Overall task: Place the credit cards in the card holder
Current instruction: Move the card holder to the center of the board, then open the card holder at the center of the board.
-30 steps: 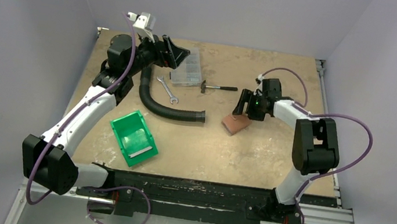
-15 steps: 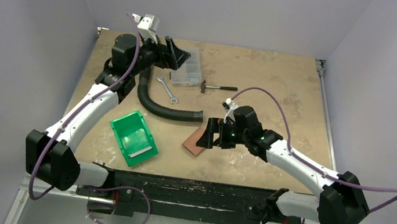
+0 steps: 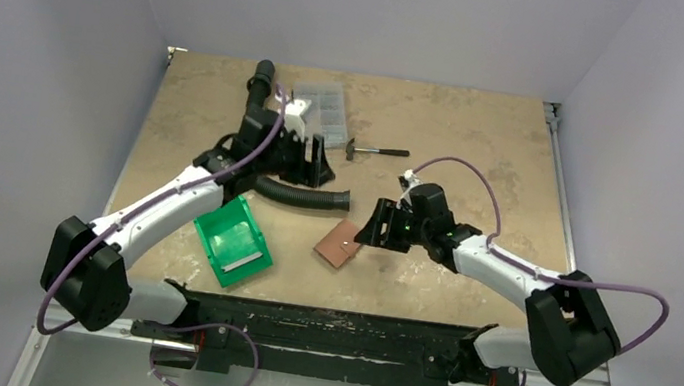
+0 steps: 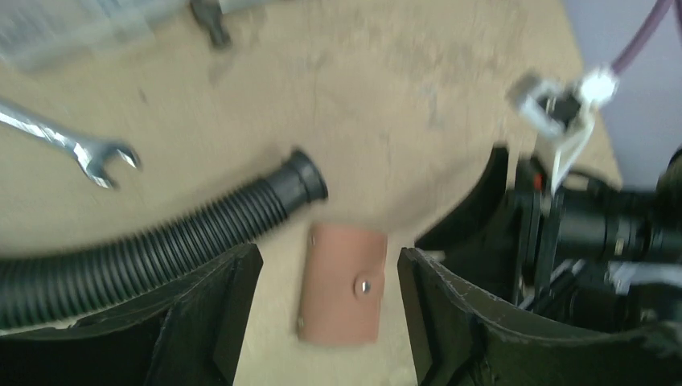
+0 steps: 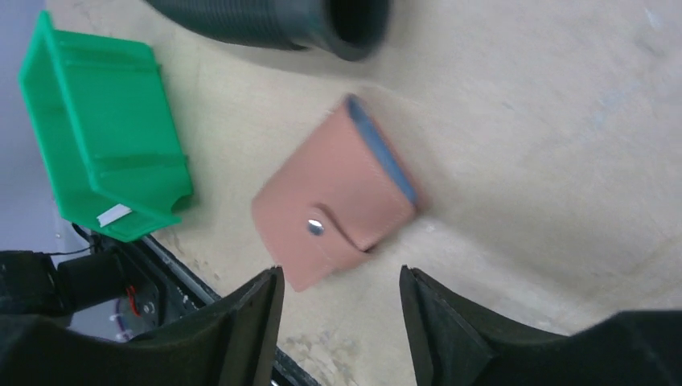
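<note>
Two grippers are shown with jaws apart and empty: left gripper [image 4: 326, 269] and right gripper [image 5: 339, 280]; the card holder [image 3: 339, 243] lies folded on the table [image 3: 486, 143], between green bin [image 3: 231, 235] and right gripper; its grey-blue edge is seen only from the right wrist; the left wrist view is blurred; the bin's pale contents cannot be identified

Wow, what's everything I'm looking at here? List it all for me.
card holder: one, reddish-brown, folded shut, table's near middle
bin: one, green, left of the card holder
hose: one, black, ribbed, behind both
compartment box: one, clear, far side
hammer: one, small, dark, right of the box
wrench: one, silver, beside the hose
table: one, tan
left hand: one, black, open, near the hose
right hand: one, black, open, by the card holder
</note>
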`<state>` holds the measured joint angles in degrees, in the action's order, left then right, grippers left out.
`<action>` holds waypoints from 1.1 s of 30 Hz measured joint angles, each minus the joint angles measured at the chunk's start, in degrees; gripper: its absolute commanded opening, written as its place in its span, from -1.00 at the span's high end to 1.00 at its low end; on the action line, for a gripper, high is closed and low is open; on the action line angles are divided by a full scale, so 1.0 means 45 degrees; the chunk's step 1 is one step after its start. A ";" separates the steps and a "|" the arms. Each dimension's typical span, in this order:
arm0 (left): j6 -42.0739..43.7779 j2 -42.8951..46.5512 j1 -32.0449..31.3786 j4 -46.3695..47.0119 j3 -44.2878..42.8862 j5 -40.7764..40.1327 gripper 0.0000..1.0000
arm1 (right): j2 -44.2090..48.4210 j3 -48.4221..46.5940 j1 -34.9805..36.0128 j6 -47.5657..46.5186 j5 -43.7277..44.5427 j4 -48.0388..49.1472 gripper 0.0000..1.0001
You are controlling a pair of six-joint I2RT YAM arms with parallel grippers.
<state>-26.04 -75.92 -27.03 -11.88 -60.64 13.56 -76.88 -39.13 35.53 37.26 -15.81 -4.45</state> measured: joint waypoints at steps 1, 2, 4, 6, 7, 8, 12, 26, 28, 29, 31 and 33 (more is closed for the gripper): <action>-0.0049 0.0165 -0.0311 -0.0291 0.0481 -0.0136 -0.35 | -0.0117 0.0452 -0.0393 0.0199 -0.0393 0.0525 0.07; -0.0107 0.0282 -0.0724 -0.0602 0.0937 -0.0330 -0.35 | -0.0335 0.0787 -0.0743 0.0340 -0.0719 0.0899 0.15; -0.0287 0.0311 -0.1545 -0.0996 0.1588 -0.0797 -0.32 | -0.0903 0.1122 -0.1209 0.0544 -0.1258 0.1384 0.17; -0.0534 0.0170 -0.2467 -0.1151 0.2142 -0.1433 -0.28 | -0.1617 0.1258 -0.1457 0.0627 -0.1729 0.1943 0.19; -0.0641 0.0053 -0.2783 -0.1146 0.2307 -0.1676 -0.24 | -0.1904 0.1316 -0.1467 0.0627 -0.1919 0.2278 0.21; -0.0777 -0.0136 -0.3191 -0.1103 0.2477 -0.2069 -0.22 | -0.2098 0.1355 -0.1462 0.0617 -0.2069 0.2550 0.24; -0.1258 -0.1088 -0.4017 -0.0704 0.3050 -0.3570 -0.20 | -0.2798 0.1287 -0.1423 0.0296 -0.2239 0.3453 0.26; -0.2783 -0.2725 -0.4585 0.2535 0.4318 -0.4367 0.07 | -0.3288 0.0525 -0.1511 -0.1054 -0.1389 0.3609 0.13; -0.3099 -0.2866 -0.5047 0.3070 0.4391 -0.4405 0.10 | -0.3191 0.0384 -0.1496 -0.1297 -0.1035 0.3327 -0.04; -0.3249 -0.2871 -0.5260 0.3235 0.4469 -0.4454 0.10 | -0.3060 0.0325 -0.1477 -0.1467 -0.0777 0.3099 -0.10; -0.3551 -0.2754 -0.5513 0.3512 0.4702 -0.4532 0.08 | -0.2701 0.0257 -0.1418 -0.1817 -0.0214 0.2521 -0.20; -0.3764 -0.2395 -0.5595 0.3497 0.4988 -0.4566 0.02 | -0.2249 0.0257 -0.1287 -0.2108 0.0491 0.1953 -0.28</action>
<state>-42.98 -86.70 -52.21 3.86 -38.20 -6.98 -87.00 -37.98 29.74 27.77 -13.61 4.34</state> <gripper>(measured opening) 0.458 0.584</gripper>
